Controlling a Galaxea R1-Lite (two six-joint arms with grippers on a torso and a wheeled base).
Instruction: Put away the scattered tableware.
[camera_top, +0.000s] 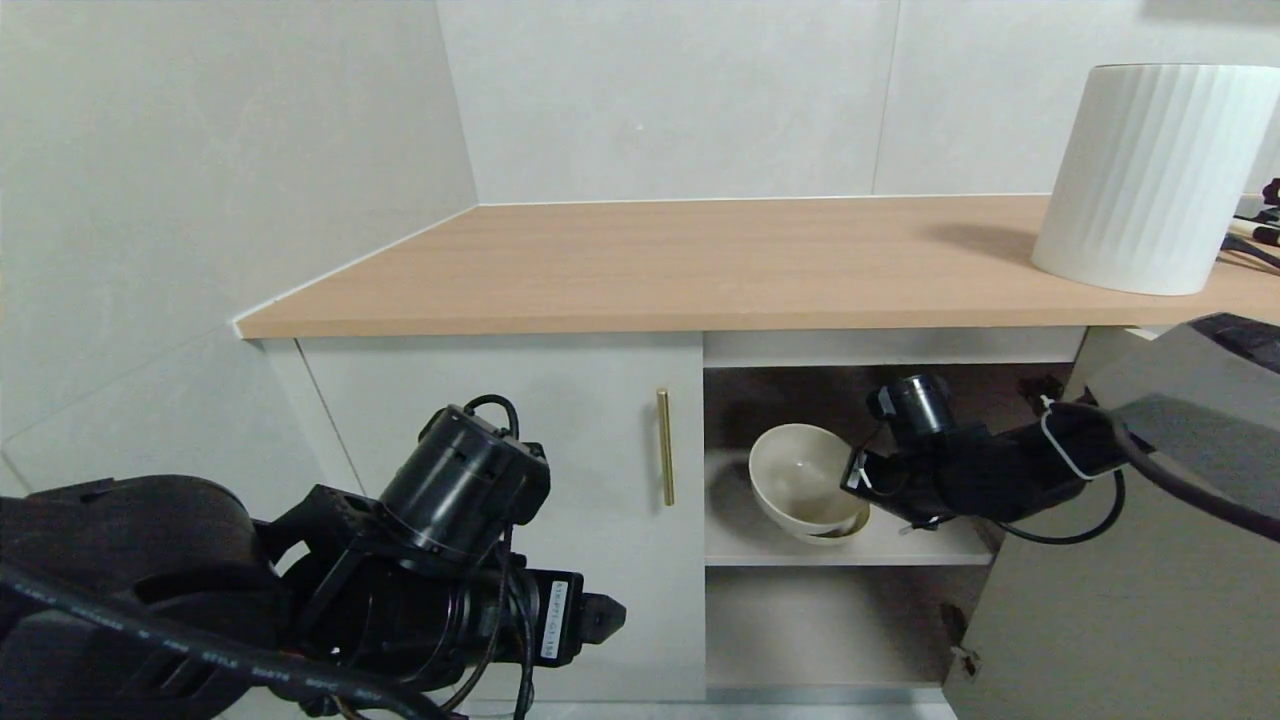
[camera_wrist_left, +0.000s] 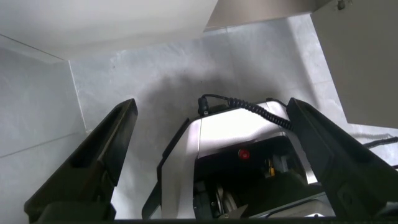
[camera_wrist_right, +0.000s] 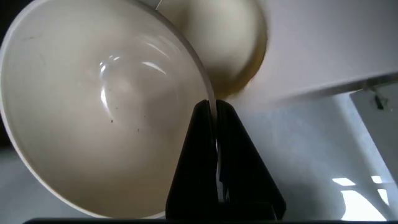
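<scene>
One bowl (camera_top: 800, 478) nearly stowed: tilted on edge over cabinet shelf (camera_top: 930, 548), lower rim seemingly against second dish (camera_top: 838, 528) lying on shelf. Right claw (camera_top: 858, 480) clenched on bowl rim, not yet released. Left claw (camera_wrist_left: 211, 134) spread wide, grasping nothing, low and well apart from shelf, before closed door (camera_top: 500, 450). Surface (camera_top: 700, 260) above shelf carries white ribbed cylinder (camera_top: 1150, 180) and few utensils (camera_top: 1255, 235), likely yet to store. Judgement: bowl placement almost done; release and withdrawal left.
</scene>
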